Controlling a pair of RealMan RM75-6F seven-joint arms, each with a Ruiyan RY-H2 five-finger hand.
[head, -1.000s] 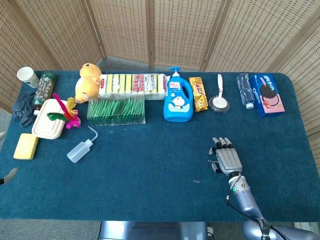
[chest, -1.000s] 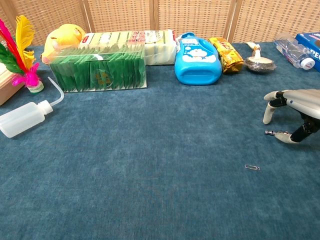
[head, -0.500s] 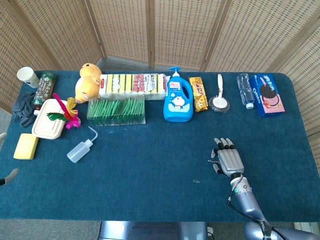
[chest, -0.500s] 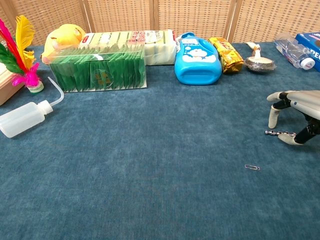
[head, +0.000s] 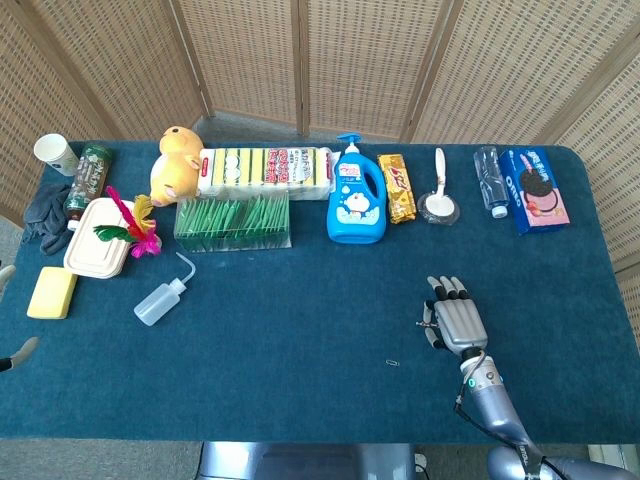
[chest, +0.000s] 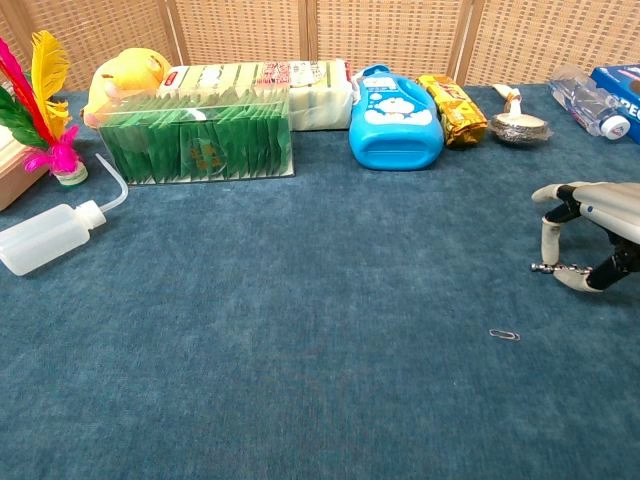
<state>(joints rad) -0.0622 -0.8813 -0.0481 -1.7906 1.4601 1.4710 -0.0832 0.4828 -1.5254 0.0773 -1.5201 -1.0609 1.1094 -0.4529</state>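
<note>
Your right hand (head: 455, 318) hovers palm down in the lower right of the head view, thumb and index finger pinching a small silver metal piece. Over the last second it has stayed almost in place, so it has not come any closer to the paper clip (head: 392, 362). The clip lies untouched on the blue table (head: 300, 330), just left of and below the hand. Only a grey tip shows at the far left edge, perhaps your left hand (head: 20, 350); I cannot tell how its fingers stand. Counting outward: one paper clip. Along the upper right there is one spoon (head: 439, 200), one gold snack pack (head: 398, 188), one blue bottle (head: 356, 195), one water bottle (head: 490, 180) and one cookie box (head: 534, 188). At left there is one squeeze bottle (head: 160, 300).
</note>
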